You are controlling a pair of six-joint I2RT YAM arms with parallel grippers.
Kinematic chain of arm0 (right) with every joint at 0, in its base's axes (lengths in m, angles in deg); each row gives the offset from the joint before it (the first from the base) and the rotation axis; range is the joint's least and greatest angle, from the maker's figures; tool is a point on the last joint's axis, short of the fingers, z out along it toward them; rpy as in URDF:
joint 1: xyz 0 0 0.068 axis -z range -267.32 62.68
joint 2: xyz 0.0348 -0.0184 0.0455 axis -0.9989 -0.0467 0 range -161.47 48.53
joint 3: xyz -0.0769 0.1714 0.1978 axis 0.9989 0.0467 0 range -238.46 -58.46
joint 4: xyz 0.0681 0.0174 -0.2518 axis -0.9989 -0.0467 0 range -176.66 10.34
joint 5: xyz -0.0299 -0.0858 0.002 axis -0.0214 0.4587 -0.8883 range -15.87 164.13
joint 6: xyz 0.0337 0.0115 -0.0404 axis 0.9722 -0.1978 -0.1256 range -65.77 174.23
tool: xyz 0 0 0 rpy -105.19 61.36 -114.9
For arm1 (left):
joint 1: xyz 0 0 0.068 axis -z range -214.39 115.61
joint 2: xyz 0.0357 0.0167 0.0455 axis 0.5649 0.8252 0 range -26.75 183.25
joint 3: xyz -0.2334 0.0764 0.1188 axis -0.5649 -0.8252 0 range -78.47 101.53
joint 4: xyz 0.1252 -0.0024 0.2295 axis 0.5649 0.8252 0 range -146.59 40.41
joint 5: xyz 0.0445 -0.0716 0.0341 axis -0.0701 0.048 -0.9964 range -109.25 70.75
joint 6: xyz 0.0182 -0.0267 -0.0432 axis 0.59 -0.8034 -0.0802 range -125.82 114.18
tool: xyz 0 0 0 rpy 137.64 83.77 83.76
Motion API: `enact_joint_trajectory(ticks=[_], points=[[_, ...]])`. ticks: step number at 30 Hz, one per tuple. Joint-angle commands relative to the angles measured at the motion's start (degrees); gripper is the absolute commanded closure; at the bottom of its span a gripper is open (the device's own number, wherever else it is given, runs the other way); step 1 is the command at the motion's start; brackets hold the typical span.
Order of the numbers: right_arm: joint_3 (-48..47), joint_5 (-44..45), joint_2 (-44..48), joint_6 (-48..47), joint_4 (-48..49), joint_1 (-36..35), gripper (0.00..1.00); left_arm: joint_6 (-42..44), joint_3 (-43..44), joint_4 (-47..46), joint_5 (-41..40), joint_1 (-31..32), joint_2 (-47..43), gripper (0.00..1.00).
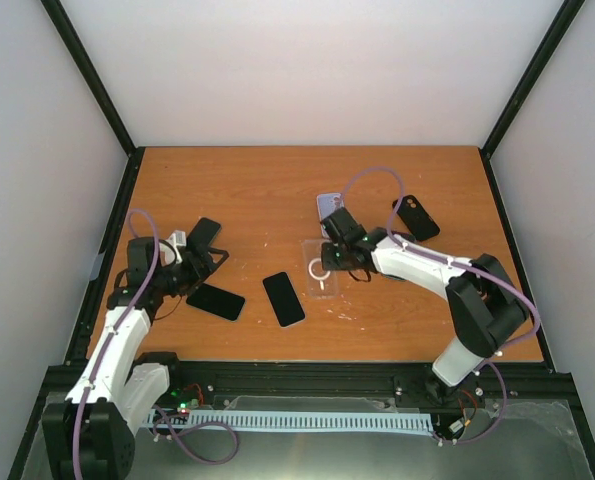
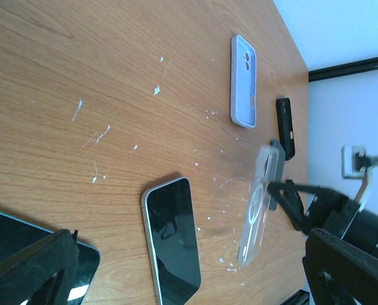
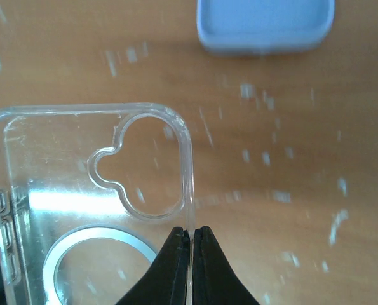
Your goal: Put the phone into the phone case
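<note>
Near left on the counter, the left gripper hangs wide open beside a dark phone. Just right, the phone lies flat, bare wood along every edge. Beyond it, the right gripper pinches the clear phone case by its right wall. Farthest lie a lavender case and a black case, apart.

Surface, several items.
- Middle phone case: centre, slightly right. Right end effector sits on its right edge wall.
- Middle phone: just left of that case, slightly nearer, apart from it.
- Left phone: further left, near side.
- Far-left phone: behind left phone.
- Left end effector: between those two phones.
- Far phone case: directly behind middle case.
- Right phone case: right of far case, well apart.
</note>
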Motion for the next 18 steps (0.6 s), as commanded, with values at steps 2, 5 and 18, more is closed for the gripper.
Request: enact_joint_trajectory(ticks=[2, 5, 18], points=[[6.9, -2.67, 4.72, -7.49, -5.32, -3.07, 0.97, 0.54, 0.33, -1.67, 0.13, -0.35, 1.06, 0.01], [8.5, -3.25, 4.22, -8.31, -5.27, -3.78, 0.97, 0.31, 0.34, -1.5, -0.68, -0.35, 1.24, 0.01], [2.06, -2.88, 0.99, -4.47, -7.6, -11.1, 0.63, 0.35, 1.84, 2.02, -2.8, -0.36, -1.1, 0.0]])
